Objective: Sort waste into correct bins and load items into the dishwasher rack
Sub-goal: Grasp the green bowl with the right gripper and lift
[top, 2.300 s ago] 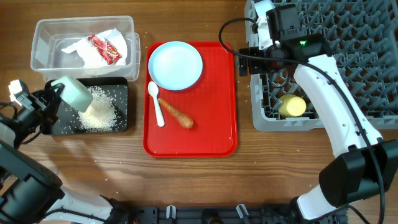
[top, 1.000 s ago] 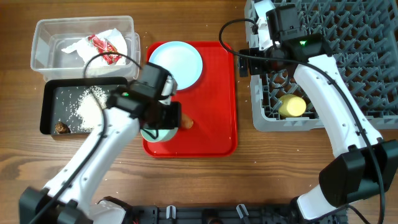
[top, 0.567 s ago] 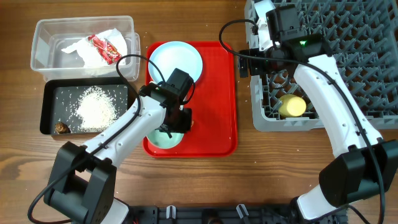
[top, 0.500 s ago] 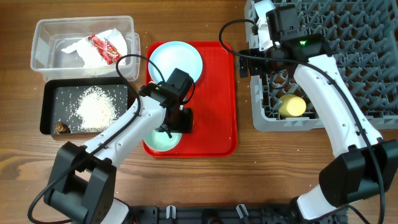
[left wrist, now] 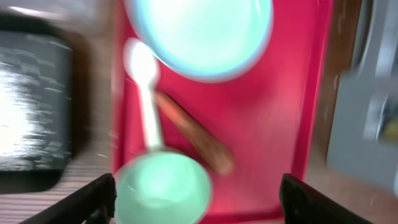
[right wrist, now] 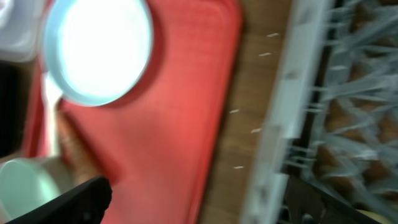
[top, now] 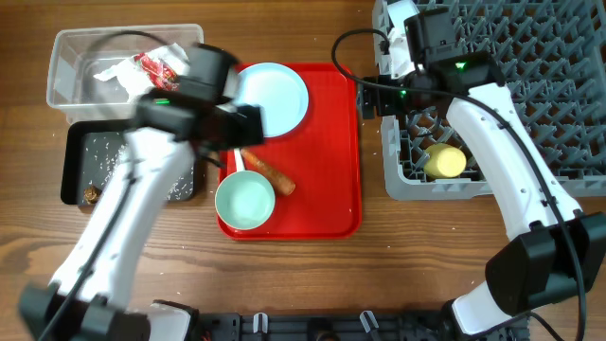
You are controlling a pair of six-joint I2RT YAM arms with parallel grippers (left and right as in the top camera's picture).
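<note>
The light teal bowl stands upright on the red tray's front left corner, free of any grip, and shows in the left wrist view as bowl. My left gripper hovers blurred above the tray's left edge, open and empty. The orange carrot and white spoon lie beside the bowl, behind them the pale-blue plate. My right gripper is open between tray and dishwasher rack, which holds the yellow cup. Wrapper and napkin lie in the clear tub.
The black tray with rice and a brown lump sits left of the red tray, partly under my left arm. In the right wrist view the red tray and the rack's wall flank a strip of bare wood.
My left gripper opened, let go of the teal bowl on the red tray and pulled up and back to the left. The right arm has barely shifted.
</note>
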